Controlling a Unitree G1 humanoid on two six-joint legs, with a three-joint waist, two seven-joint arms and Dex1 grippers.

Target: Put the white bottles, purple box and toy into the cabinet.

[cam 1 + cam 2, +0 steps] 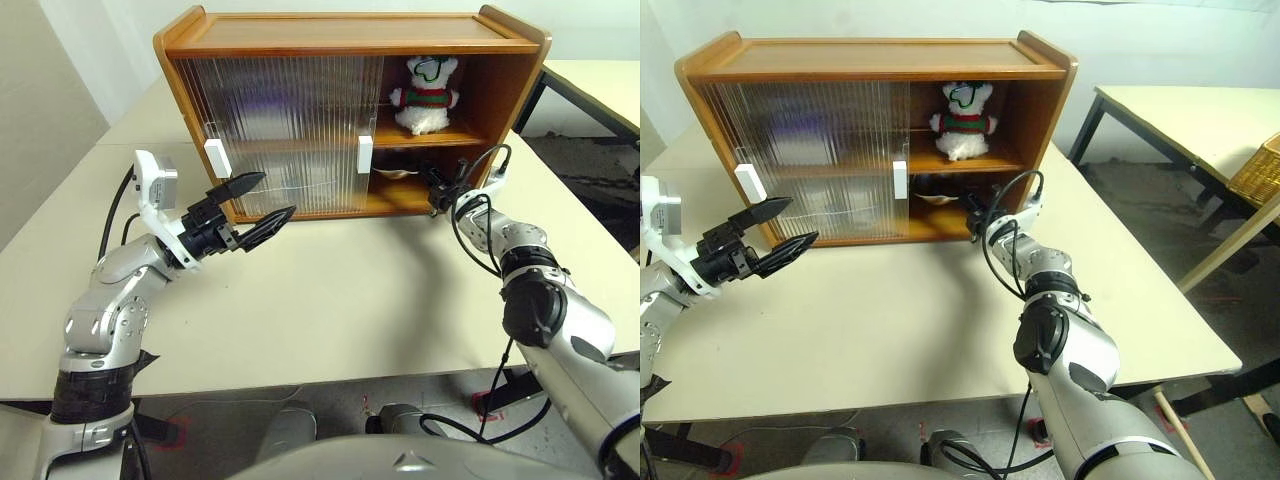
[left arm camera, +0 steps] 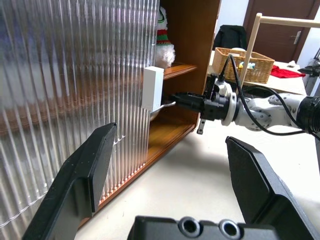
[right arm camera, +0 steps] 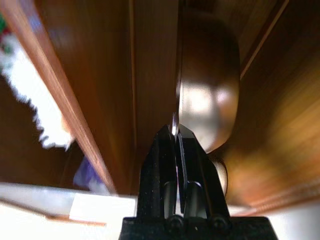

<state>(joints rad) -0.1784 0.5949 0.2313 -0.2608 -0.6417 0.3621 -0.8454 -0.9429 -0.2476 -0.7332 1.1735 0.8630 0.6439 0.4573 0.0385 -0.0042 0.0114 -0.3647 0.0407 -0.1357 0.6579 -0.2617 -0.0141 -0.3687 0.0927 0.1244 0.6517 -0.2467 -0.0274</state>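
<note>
Fingers (image 3: 174, 142) pinch bowl (image 3: 207, 100) rim inside cabinet (image 1: 340, 45).

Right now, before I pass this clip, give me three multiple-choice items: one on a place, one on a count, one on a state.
1. Where does the toy sit?
A. On the cabinet's upper shelf
B. On the table
C. On top of the cabinet

2. How many white handles show on the sliding doors?
A. One
B. Two
C. Four

3. How do the grippers stand?
A. Both open
B. Left shut, right open
C. Left open, right shut

Answers:
1 A: the plush figure stands in the open right side, above the shelf board.
2 B: one handle on each ribbed door.
3 C: the left gripper has its fingers spread in front of the doors; the right gripper has its fingers pressed together, on the rim of the steel bowl.
</note>
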